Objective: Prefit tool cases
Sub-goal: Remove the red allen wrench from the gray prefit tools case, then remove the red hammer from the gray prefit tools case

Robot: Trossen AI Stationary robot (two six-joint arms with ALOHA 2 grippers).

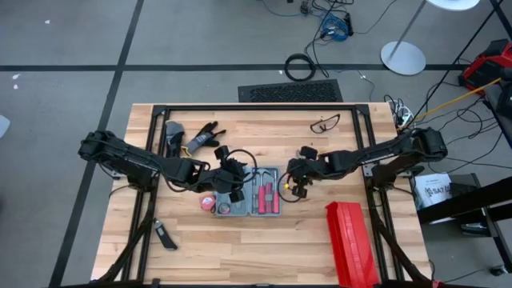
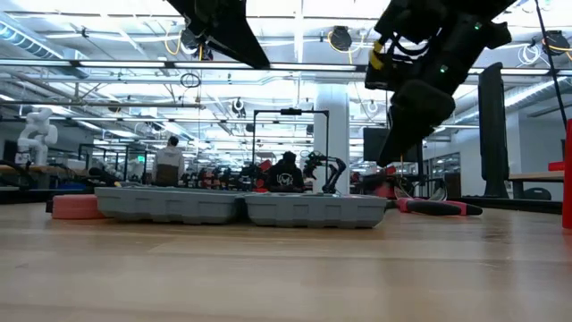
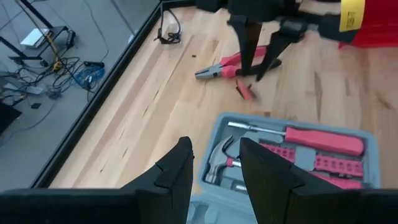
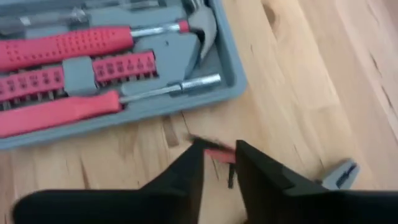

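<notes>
From above, the only writing is on a white sheet [image 1: 437,190] off the table's right edge, too small to read. 1 tool case [image 1: 254,192] lies open flat near the middle of the wooden table [image 1: 240,248], red-handled tools in its grey slots. 2 arms reach in from either side: the left gripper [image 1: 234,186] hangs over the case's left half, and the right gripper [image 1: 298,186] hovers just beside the case's right edge. Also on the table are 1 long red box [image 1: 350,244] at the lower right, 1 pair of glasses [image 1: 324,124] near the far edge, 1 pink roll [image 1: 208,202] touching the case's left side, and a dark tool [image 1: 166,236] lying alone at the lower left. In the low view the case shows as 2 grey halves side by side, with the right arm hanging down to the right of them; 2 people sit far back in the room. The left wrist view shows the left fingers [image 3: 177,171] apart over the case's edge, holding nothing, with a hammer [image 3: 217,163] below and 1 pair of pliers [image 3: 233,65] on the wood beyond. In the right wrist view the right fingers [image 4: 186,171] stand a little apart above a small red piece [image 4: 217,154] falling beside the case.
</notes>
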